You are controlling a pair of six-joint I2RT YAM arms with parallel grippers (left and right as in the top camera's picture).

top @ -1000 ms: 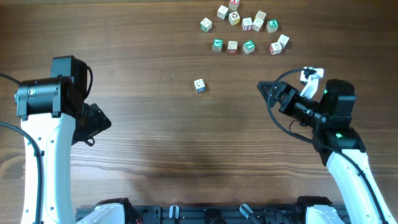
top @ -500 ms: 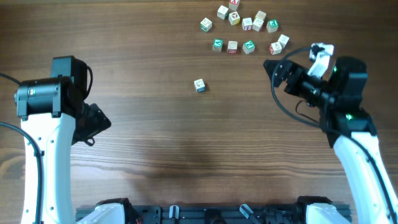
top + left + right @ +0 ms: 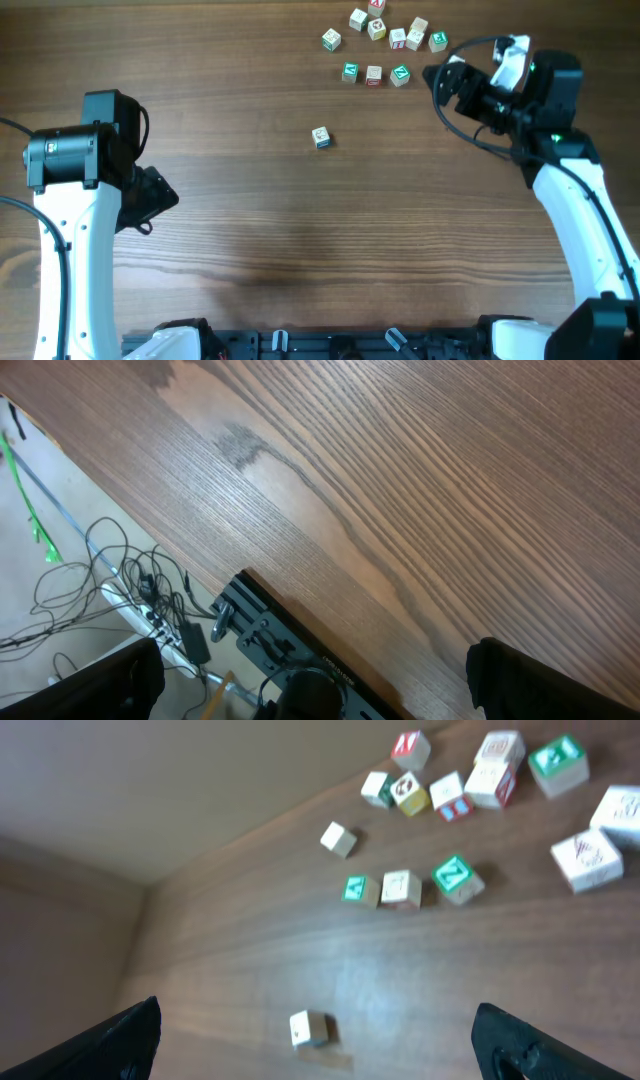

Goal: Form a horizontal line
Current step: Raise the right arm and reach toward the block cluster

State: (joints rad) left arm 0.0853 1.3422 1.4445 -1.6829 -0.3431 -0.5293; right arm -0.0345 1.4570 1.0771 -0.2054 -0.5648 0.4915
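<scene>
On the brown wooden table [image 3: 250,200], the horizontal line [image 3: 373,73] of three small whitish cubes with coloured letter faces lies far and to the right of centre, running left to right. A green-faced cube sits at each end and a paler one in the middle. From the right wrist view, the left and middle cubes look edge to edge, while the right one is turned a little; whether it touches cannot be told. Just beyond the row, a loose cluster of like cubes [image 3: 398,36] stands scattered, and a single whitish cube [image 3: 320,138] stands alone nearer and to the left, well apart from the row. The right gripper [image 3: 440,78] hovers just right of the row's right end, its fingers spread wide with nothing between them. The left gripper [image 3: 152,205] hangs over bare wood at the near left, far from every cube, its jaws likewise wide apart and empty.
</scene>
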